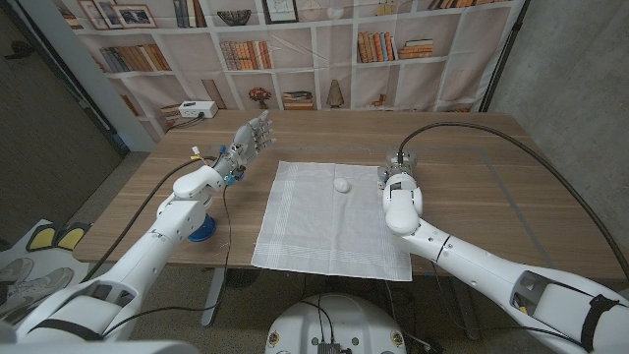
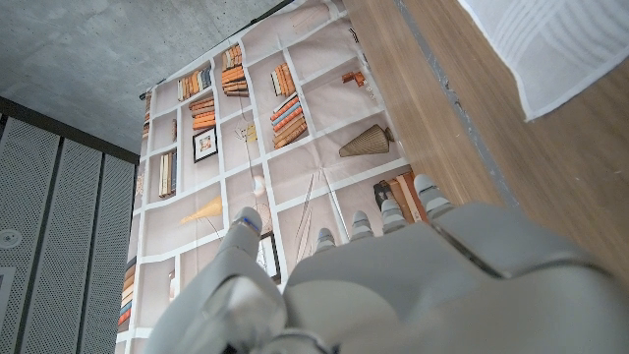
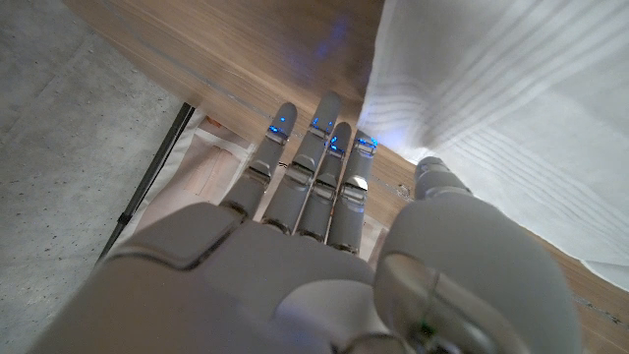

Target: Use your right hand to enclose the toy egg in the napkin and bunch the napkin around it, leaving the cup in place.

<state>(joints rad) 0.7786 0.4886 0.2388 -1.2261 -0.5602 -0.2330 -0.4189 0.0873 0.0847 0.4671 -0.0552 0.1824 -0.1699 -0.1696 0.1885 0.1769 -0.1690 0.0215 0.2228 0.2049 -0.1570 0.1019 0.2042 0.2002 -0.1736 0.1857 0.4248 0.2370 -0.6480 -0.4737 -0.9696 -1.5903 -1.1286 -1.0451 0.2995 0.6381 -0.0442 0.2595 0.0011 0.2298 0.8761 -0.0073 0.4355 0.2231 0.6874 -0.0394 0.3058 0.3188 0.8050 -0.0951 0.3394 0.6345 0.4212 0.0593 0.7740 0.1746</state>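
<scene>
A white napkin [image 1: 329, 221] lies spread flat on the middle of the wooden table [image 1: 491, 187]. The small white toy egg [image 1: 341, 185] sits on the napkin's far part, right of centre. My right hand [image 1: 398, 179] stands just off the napkin's right edge, beside the egg and apart from it. In the right wrist view its fingers [image 3: 313, 162] reach out straight and hold nothing, with the napkin [image 3: 511, 98] alongside. My left hand [image 1: 250, 140] is raised left of the napkin's far corner, fingers apart and empty. A blue cup-like object [image 1: 201, 233] shows under my left forearm.
A white box [image 1: 200, 109] sits at the table's far left corner. A bookshelf backdrop [image 1: 295, 49] hangs behind the table. A black cable [image 1: 511, 143] arcs over the right side. The left wrist view catches a napkin corner [image 2: 560, 39] past my left hand [image 2: 393, 285].
</scene>
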